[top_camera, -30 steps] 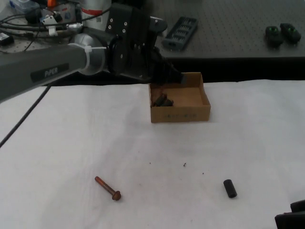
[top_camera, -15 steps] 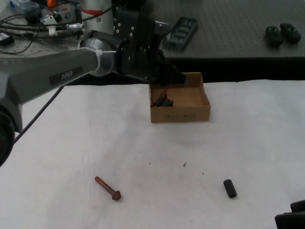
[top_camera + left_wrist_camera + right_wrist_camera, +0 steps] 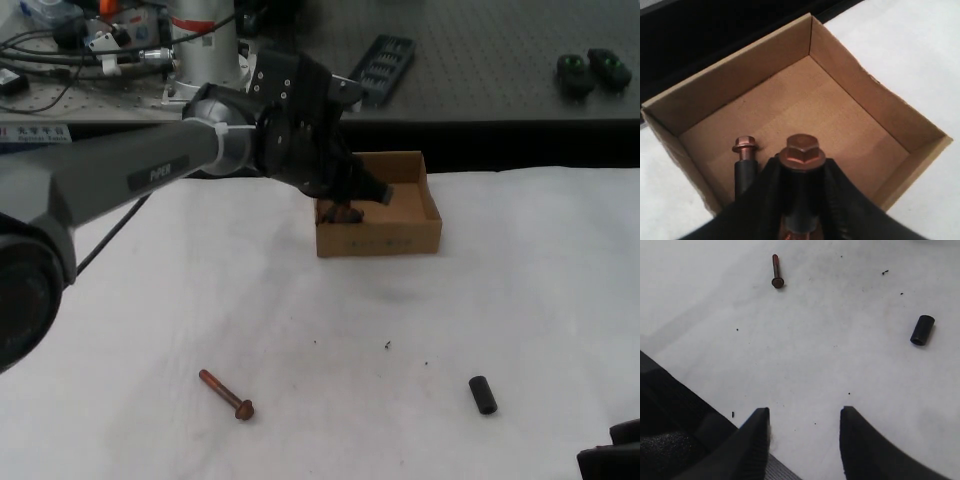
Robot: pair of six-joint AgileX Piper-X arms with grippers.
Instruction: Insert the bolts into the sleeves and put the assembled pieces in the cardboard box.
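Observation:
My left gripper (image 3: 799, 192) is shut on an assembled piece (image 3: 799, 165), a copper bolt in a black sleeve, and holds it over the cardboard box (image 3: 860, 85). In the high view that gripper (image 3: 355, 195) hangs above the box (image 3: 415, 238) at its left side. Another assembled piece (image 3: 744, 160) lies on the box floor. A loose copper bolt (image 3: 226, 394) (image 3: 775, 271) and a loose black sleeve (image 3: 483, 394) (image 3: 922, 330) lie on the white cloth. My right gripper (image 3: 805, 440) stands open above the cloth at the near right corner (image 3: 610, 455), well short of both.
A white cloth (image 3: 150, 300) covers the bench. Behind it lies a dark perforated table with a black tray (image 3: 378, 65), two black-and-green parts (image 3: 592, 68) and cables (image 3: 60, 40) at the back left.
My left arm has lowered, carrying the assembled piece down toward the box. The right arm, loose bolt and loose sleeve have not moved.

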